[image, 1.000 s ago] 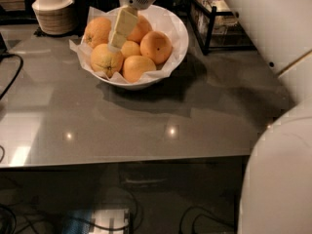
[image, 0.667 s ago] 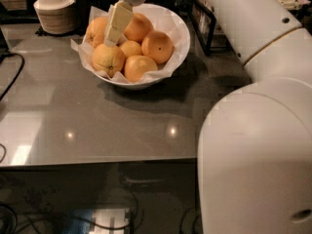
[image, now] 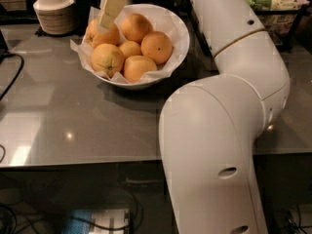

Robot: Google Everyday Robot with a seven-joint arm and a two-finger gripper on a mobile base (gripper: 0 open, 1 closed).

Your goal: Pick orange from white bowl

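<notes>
A white bowl with crinkled white paper lining stands at the back of the grey table. It holds several oranges. One large orange lies at the right, another at the front left, and another at the back left. A smaller orange sits in the middle. My gripper hangs down from the top edge over the bowl's back left, its cream tip at the back-left orange. Its upper part is cut off by the frame.
A stack of small beige bowls stands left of the white bowl. My white arm fills the right foreground. A dark cable lies at the left edge. A rack with packets is at the back right.
The gripper has shifted from the bowl's middle toward the back-left orange. The arm has swung in and now fills the right foreground. The oranges have not moved.
</notes>
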